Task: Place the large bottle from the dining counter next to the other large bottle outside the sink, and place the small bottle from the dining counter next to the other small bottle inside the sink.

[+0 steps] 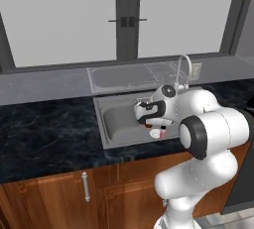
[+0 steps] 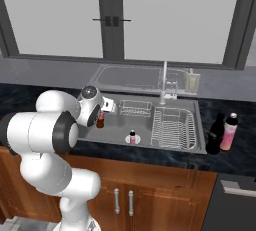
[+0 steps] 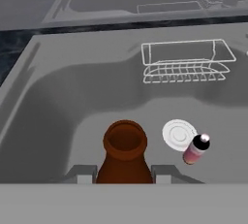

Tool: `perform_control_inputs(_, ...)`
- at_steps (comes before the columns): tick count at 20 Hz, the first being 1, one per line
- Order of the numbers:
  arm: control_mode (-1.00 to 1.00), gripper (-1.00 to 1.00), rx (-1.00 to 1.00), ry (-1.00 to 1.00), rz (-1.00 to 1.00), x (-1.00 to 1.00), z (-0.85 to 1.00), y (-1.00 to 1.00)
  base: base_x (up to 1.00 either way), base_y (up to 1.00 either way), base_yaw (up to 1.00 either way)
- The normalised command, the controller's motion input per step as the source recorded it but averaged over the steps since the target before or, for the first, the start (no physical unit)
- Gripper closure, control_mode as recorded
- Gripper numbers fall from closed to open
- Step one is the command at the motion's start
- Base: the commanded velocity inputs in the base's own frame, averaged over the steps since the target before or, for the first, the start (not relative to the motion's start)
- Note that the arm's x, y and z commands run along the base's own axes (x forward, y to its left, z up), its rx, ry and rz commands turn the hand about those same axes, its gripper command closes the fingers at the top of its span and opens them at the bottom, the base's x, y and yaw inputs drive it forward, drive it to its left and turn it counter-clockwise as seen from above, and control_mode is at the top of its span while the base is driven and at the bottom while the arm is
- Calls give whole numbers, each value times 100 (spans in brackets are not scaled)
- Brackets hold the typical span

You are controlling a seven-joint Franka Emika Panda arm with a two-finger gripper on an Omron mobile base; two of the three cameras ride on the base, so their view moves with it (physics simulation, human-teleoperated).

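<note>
We see the gripper [image 3: 125, 174] closed on the small bottle [image 3: 125, 155], a dark brown one with an open round mouth. In the hand view the two fingers [image 3: 83, 173] press its shoulders from both sides. The gripper holds it over the left part of the sink [image 2: 97, 134], a grey steel basin set in the black veined table [image 1: 44, 136]. We cannot tell if the bottom of the bottle touches the sink floor.

Just beside it in the hand view, on the sink floor, stands another small bottle [image 3: 195, 149] with a pinkish body and a dark cap, next to the round white drain [image 3: 178, 134]. The same bottle appears in the right base view near the front wall of the sink [image 2: 132, 137].

A small wire basket [image 3: 186, 62] hangs at the far wall of the sink. A bigger wire rack [image 2: 173, 128] lies in the right part of the basin, under the curved chrome faucet [image 2: 163, 80].

On the table right of the sink, the large near-black bottle [image 2: 215, 134] stands upright, just beside a pink bottle with a white cap [image 2: 229, 132].
</note>
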Motion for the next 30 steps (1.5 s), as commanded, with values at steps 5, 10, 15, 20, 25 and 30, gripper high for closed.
perform_control_inputs(5,100,100,0,0,0,0,0,0,22,14,-3)
perform_control_inputs(10,100,100,0,0,0,0,0,0,23,9,-4)
perform_control_inputs(15,100,100,0,0,0,0,0,0,28,8,-4)
perform_control_inputs(20,100,100,0,0,0,0,0,0,23,7,-3)
perform_control_inputs(25,100,100,0,0,0,0,0,0,22,5,-2)
perform_control_inputs(30,100,100,0,0,0,0,0,0,19,3,-1)
